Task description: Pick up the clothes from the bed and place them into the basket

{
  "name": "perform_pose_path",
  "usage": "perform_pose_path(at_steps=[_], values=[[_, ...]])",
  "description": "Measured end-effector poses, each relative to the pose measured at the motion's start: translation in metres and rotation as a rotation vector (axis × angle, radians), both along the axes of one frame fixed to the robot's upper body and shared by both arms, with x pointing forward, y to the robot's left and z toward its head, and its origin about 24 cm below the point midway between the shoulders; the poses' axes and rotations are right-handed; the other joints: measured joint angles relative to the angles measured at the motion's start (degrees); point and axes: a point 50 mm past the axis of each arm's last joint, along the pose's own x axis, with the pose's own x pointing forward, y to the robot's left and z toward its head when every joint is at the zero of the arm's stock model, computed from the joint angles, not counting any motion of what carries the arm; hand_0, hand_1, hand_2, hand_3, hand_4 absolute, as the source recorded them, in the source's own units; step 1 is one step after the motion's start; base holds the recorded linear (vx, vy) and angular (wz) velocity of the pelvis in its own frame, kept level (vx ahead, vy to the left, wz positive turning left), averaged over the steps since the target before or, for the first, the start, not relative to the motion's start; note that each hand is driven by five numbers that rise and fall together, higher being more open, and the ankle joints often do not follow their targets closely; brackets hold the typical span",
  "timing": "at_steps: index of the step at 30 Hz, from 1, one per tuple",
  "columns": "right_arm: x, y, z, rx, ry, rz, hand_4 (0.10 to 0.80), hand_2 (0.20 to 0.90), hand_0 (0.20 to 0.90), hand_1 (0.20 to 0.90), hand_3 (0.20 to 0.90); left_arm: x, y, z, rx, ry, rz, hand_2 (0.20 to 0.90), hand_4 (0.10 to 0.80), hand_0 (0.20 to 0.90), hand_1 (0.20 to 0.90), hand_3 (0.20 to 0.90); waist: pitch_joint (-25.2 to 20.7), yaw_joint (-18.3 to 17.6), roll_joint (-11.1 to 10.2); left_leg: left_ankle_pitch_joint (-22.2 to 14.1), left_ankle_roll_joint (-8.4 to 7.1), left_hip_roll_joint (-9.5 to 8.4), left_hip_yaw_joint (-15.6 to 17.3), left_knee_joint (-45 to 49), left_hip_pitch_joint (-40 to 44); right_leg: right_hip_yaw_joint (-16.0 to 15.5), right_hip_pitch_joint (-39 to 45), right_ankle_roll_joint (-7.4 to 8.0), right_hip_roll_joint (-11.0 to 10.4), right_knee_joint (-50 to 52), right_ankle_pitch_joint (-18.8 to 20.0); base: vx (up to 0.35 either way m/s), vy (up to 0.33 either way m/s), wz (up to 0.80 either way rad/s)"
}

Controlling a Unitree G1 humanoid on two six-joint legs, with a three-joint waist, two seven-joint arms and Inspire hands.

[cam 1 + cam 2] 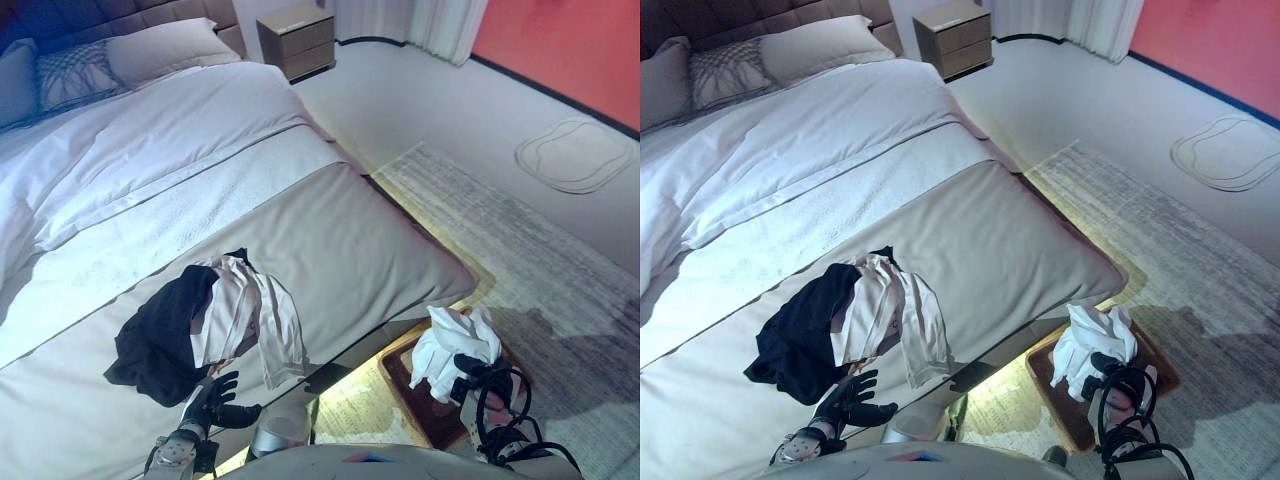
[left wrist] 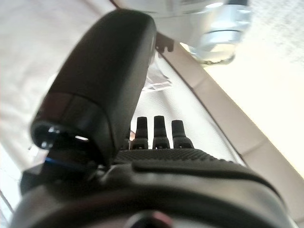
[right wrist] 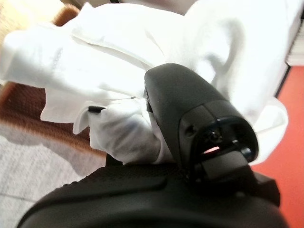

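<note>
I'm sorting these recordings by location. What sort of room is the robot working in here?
A bedroom, most likely: a made bed with pillows against a padded headboard, a bedside cabinet next to it, and a rug on the floor.

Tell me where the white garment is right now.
The crumpled white garment is gripped in the right hand, low on the robot's right in the eye views, above the brown basket on the floor beside the bed's corner.

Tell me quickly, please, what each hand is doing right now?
Left hand: open, holding nothing, at the bed's near edge.
Right hand: shut on a white garment, above the basket.
</note>
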Motion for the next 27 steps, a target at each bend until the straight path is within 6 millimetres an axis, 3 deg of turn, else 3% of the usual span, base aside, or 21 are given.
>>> perform_pose_path(at_steps=[4, 7, 9, 11, 14, 16, 18, 21, 27], values=[[0.026, -0.029, 0.023, -0.045, -0.036, 0.016, 0.100, 0.300, 0.300, 0.300, 0.200, -0.002, -0.011, -0.002, -0.037, -0.006, -0.043, 0.900, 0.800, 0.900, 0.900, 0.900, 1.9, 0.8, 3.8, 0.2, -0.26, 0.05, -1.5, 4.8, -6.3, -0.5, -4.1, 0.23, 0.1, 1.4, 0.2, -0.226, -0.009, 0.07], [0.058, -0.047, 0.052, -0.099, -0.111, 0.010, 0.100, 0.300, 0.300, 0.300, 0.200, 0.009, -0.016, 0.002, -0.081, -0.059, -0.058, 0.900, 0.800, 0.900, 0.900, 0.900, 4.8, 1.1, 6.5, 1.7, -2.38, 0.38, -3.3, 5.5, -10.9, -1.2, -9.7, 0.56, -0.1, 5.1, 0.2, -0.161, -0.007, 0.10], [0.073, -0.056, 0.070, -0.137, -0.161, -0.001, 0.100, 0.300, 0.300, 0.300, 0.200, 0.018, -0.019, 0.004, -0.102, -0.091, -0.062, 0.900, 0.800, 0.900, 0.900, 0.900, 7.6, 1.4, 7.7, 2.3, -3.18, 0.41, -3.5, 5.3, -12.1, -1.0, -12.9, 1.67, -1.1, 9.3, -1.6, -0.080, -0.017, 0.05], [0.088, -0.060, 0.086, -0.144, -0.214, -0.021, 0.100, 0.300, 0.300, 0.300, 0.200, 0.022, -0.019, 0.007, -0.113, -0.125, -0.057, 0.900, 0.800, 0.900, 0.900, 0.900, 9.1, 1.4, 7.7, 2.6, -3.41, -0.27, -3.5, 5.5, -14.8, 0.0, -18.7, 1.25, -2.9, 15.9, -4.0, -0.192, 0.089, 0.01], [0.113, -0.069, 0.118, -0.175, -0.310, -0.029, 0.100, 0.300, 0.300, 0.300, 0.200, 0.037, -0.024, 0.015, -0.139, -0.203, -0.054, 0.900, 0.800, 0.900, 0.900, 0.900, 13.6, 0.5, 7.7, 3.0, -2.60, -1.68, -3.1, 5.7, -18.3, 1.2, -25.6, 1.22, -5.4, 23.2, -5.6, -0.141, 0.044, 0.02], [0.124, -0.072, 0.135, -0.189, -0.358, -0.039, 0.100, 0.300, 0.300, 0.300, 0.200, 0.049, -0.026, 0.021, -0.145, -0.252, -0.062, 0.900, 0.800, 0.900, 0.900, 0.900, 16.4, 0.3, 7.7, 3.2, -0.68, -2.17, -2.6, 6.1, -20.3, 2.0, -28.8, 1.12, -6.0, 25.9, -5.9, -0.122, -0.030, -0.01], [0.134, -0.070, 0.146, -0.193, -0.392, -0.054, 0.100, 0.300, 0.300, 0.300, 0.200, 0.059, -0.026, 0.027, -0.141, -0.297, -0.071, 0.900, 0.800, 0.900, 0.900, 0.900, 18.1, 0.1, 7.6, 2.7, 0.08, -2.39, -2.5, 7.8, -22.9, 2.3, -31.3, 0.96, -6.6, 27.8, -6.1, -0.086, 0.006, 0.03], [0.140, -0.068, 0.155, -0.217, -0.386, -0.143, 0.100, 0.300, 0.300, 0.300, 0.200, 0.069, -0.028, 0.032, -0.147, -0.334, -0.063, 0.900, 0.800, 0.900, 0.900, 0.900, 19.2, 0.0, 7.3, 2.3, 0.90, -2.97, -1.7, 10.0, -25.8, 3.5, -34.6, 0.88, -7.7, 30.2, -6.1, -0.071, 0.053, -0.04], [0.133, -0.073, 0.154, -0.253, -0.355, -0.276, 0.100, 0.300, 0.300, 0.300, 0.200, 0.072, -0.031, 0.034, -0.172, -0.357, -0.033, 0.900, 0.800, 0.900, 0.900, 0.900, 19.2, -0.9, 7.3, 1.6, 2.08, -3.89, 0.1, 10.5, -27.2, 5.2, -37.3, 1.05, -9.0, 30.9, -6.2, -0.061, 0.055, -0.09]])
